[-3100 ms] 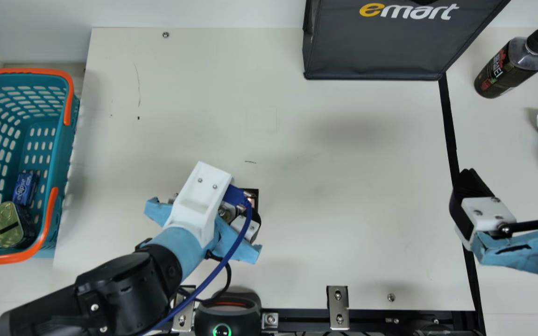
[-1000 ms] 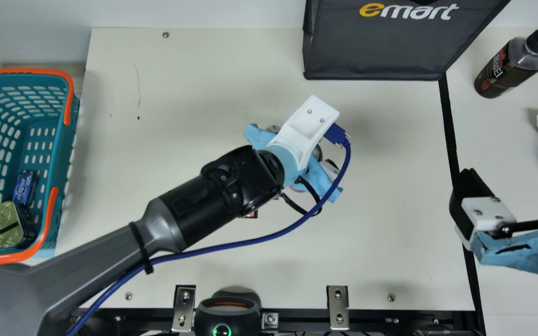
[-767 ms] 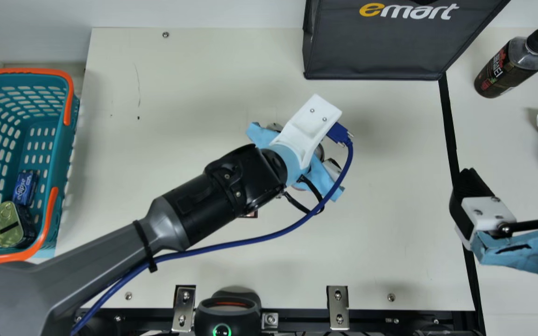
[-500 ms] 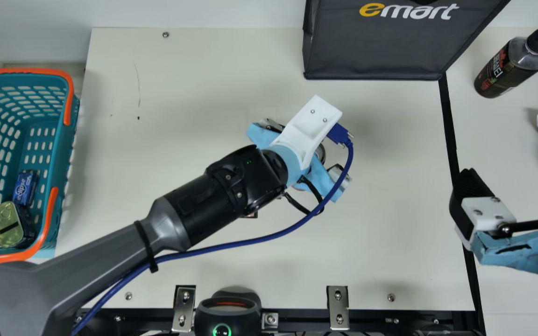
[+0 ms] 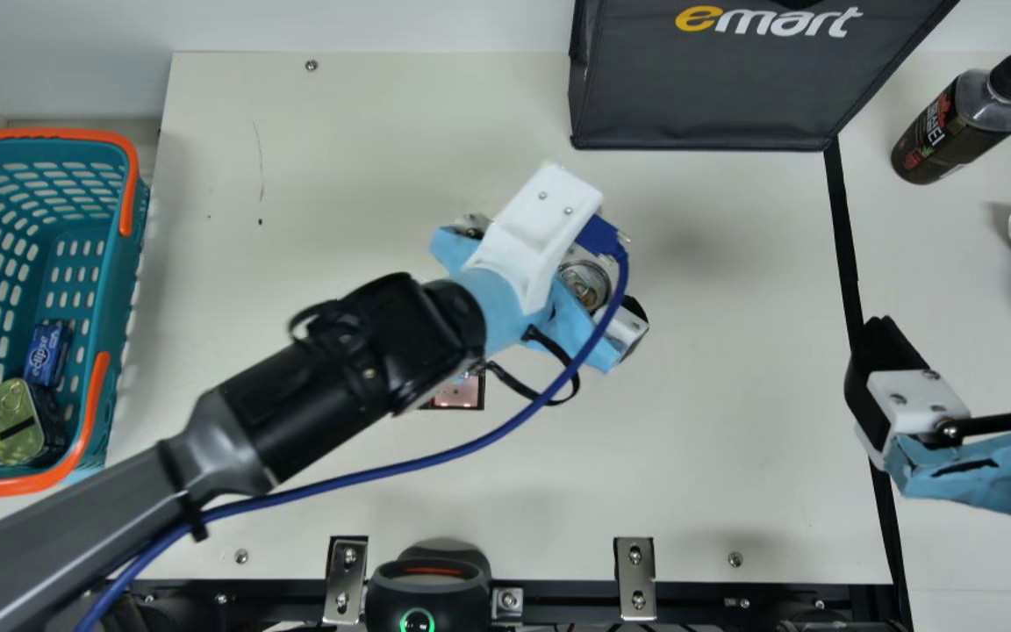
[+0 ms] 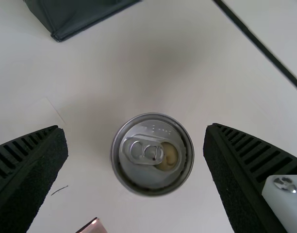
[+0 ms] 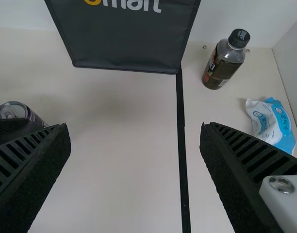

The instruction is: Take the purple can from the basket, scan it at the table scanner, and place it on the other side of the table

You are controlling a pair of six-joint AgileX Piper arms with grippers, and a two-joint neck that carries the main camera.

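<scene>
one can [image 6: 152, 154] stands by released left gripper [image 5: 569, 323], right gripper [image 5: 966, 332] released too, two packages [image 5: 14, 423] in one basket [image 5: 115, 285].

Bare metal can top [image 6: 175, 178], glossy; smooth matt table [image 5: 690, 456]; plastic basket [image 5: 119, 290], smooth.

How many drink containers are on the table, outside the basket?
2: the purple can, between the left tool's open fingers, and the dark bottle, right of the dark grey bag in the main view. The bag may hide others.
</scene>
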